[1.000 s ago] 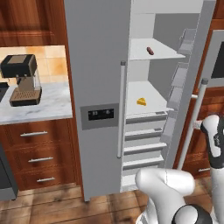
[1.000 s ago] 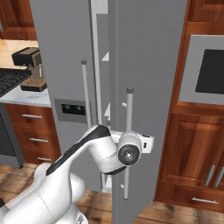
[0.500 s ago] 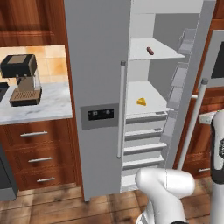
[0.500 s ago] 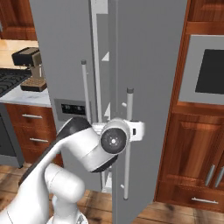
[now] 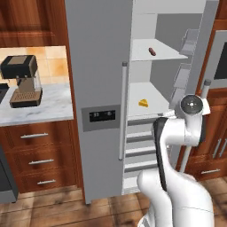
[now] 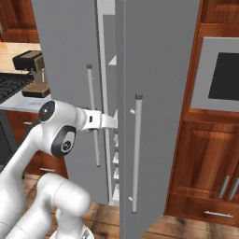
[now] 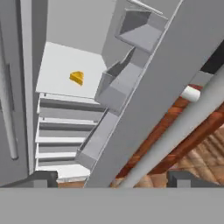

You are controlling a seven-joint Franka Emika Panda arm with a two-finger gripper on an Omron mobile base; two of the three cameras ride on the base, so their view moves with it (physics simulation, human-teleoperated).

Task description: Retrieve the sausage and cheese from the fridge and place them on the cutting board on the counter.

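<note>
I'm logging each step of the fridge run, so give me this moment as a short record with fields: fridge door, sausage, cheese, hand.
fridge door: right door of the fridge swung open, left door shut
sausage: the sausage lies on the upper white shelf, untouched
cheese: the cheese sits on the shelf below the sausage's, also seen in the hand view
hand: the hand is open and empty, by the edge of the open door and its bar handle
coffee machine: the coffee machine stands on the counter left of the fridge
</note>
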